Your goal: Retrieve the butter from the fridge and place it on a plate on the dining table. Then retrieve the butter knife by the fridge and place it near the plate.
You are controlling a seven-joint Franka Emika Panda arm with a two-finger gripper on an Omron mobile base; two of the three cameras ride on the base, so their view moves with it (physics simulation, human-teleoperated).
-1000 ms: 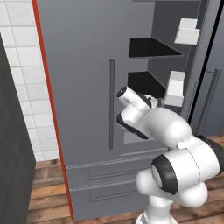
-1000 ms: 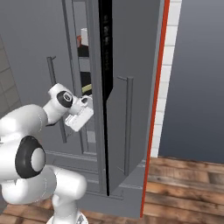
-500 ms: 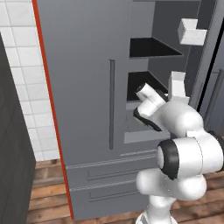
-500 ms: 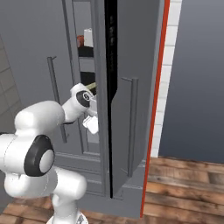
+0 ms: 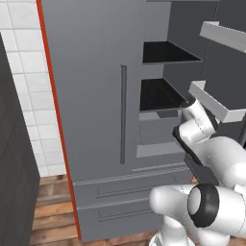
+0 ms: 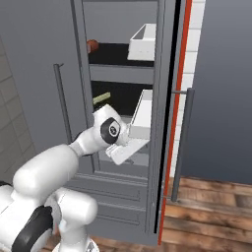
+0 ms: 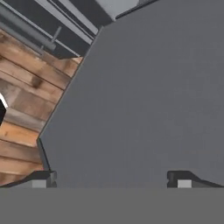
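The butter [image 6: 101,98] lies as a small pale yellow stick on the middle shelf inside the fridge [image 5: 91,96], toward the left of the open compartment as the right base view shows it; on the shelf above there is a small reddish round item [image 6: 92,46]. The right door [image 6: 170,123] stands swung open, with two white door bins [image 6: 142,39] fixed to its inner side, while the left door with its long bar handle [image 5: 123,114] is closed. The gripper [image 7: 111,177] is empty and its fingers [image 7: 41,178] are spread fully apart, holding nothing — in the hand view they face a flat grey panel, with wooden floor [image 7: 22,109] beside it, so the hand does not seem aimed at the butter yet. The wrist is just beside the lower door bin [image 6: 140,118], below the shelf of the butter. I judge that the main risk comes from this closeness: if the arm rises or turns toward the shelf without first moving clear, the wrist may strike the bin or the shelf edge — and a reach that is too low or too hasty could push the butter deeper instead of grasping it.
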